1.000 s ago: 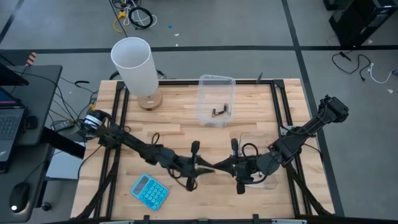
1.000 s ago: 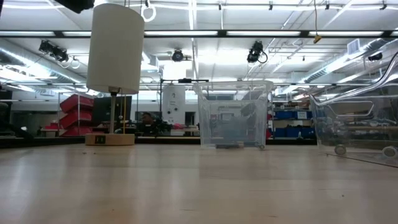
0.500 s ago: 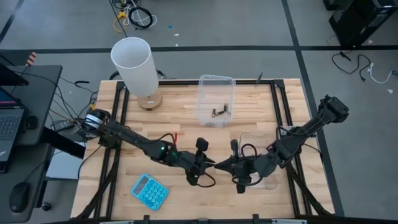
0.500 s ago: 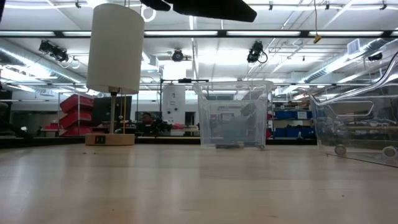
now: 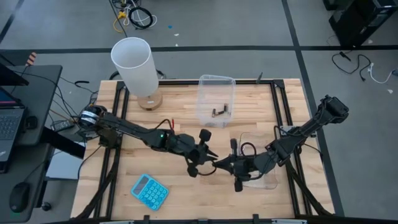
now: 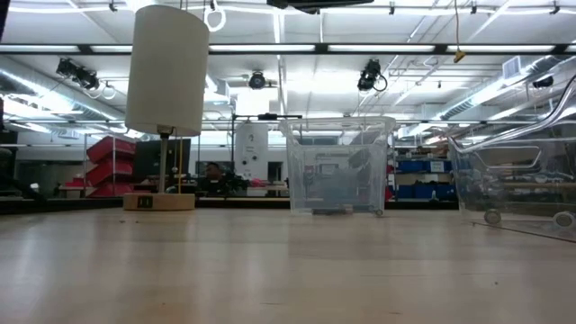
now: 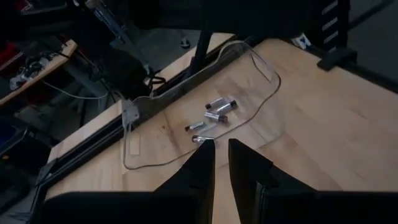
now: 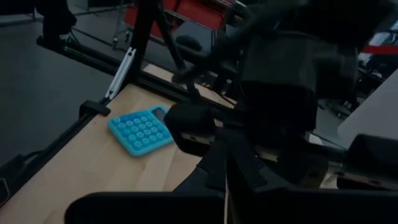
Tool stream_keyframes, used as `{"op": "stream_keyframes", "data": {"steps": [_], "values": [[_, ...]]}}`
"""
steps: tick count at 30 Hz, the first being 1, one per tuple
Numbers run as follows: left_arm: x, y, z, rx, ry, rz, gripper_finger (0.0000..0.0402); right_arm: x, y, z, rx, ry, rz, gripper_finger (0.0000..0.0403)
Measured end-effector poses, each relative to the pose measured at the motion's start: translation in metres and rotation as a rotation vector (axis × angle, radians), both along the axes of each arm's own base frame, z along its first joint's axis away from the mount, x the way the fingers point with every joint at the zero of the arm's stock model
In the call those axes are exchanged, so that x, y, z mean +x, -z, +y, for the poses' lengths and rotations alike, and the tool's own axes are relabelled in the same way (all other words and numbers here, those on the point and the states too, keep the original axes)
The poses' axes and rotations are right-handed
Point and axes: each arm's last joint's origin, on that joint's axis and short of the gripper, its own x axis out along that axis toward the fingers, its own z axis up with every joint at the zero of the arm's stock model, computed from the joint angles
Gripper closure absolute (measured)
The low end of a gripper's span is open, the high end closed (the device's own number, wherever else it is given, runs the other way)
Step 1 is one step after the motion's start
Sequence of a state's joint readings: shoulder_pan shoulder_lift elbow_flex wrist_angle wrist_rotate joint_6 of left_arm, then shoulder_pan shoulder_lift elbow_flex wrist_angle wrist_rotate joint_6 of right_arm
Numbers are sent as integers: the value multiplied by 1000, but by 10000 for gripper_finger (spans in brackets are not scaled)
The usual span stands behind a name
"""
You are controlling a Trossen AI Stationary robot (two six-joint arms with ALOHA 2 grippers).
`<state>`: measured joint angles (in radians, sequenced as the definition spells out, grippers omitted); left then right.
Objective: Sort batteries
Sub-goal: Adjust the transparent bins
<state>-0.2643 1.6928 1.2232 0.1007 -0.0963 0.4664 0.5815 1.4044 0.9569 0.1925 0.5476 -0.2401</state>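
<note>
Silvery batteries (image 7: 217,109) lie on the floor of the clear tub (image 7: 261,62) at the table's right, which shows beneath my right arm as the near tub (image 5: 266,182). Dark batteries (image 5: 219,111) lie in the far clear tub (image 5: 216,84). My left gripper (image 5: 211,155) hovers at mid-table left of the near tub. Its fingers show a narrow gap in the left wrist view (image 7: 221,144), with nothing between them. My right gripper (image 5: 219,164) is shut (image 8: 227,158) and points toward the table's left, tip to tip with the left one. No battery shows in either gripper.
A blue calculator (image 5: 150,191) lies near the table's near-left corner. A white-shaded lamp (image 5: 134,62) stands at the far left. The far tub (image 6: 337,166) sits at the far middle. Bare wood (image 5: 180,121) lies between the lamp and the arms.
My left gripper has moved toward the table's right and far edge, closing on the near tub and meeting the tip of my right gripper. My right arm has stayed nearly where it was.
</note>
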Motion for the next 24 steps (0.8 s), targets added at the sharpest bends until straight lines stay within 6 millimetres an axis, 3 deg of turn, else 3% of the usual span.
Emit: {"op": "stream_keyframes", "data": {"steps": [13, 24], "values": [[-5, -5, 5, -4, -58, 8, 355, 1, -5, 0, -92, -21, -45, 402], [-71, -17, 8, -75, -54, -167, 356, -2, -8, 6, -142, -22, -82, 403]]}}
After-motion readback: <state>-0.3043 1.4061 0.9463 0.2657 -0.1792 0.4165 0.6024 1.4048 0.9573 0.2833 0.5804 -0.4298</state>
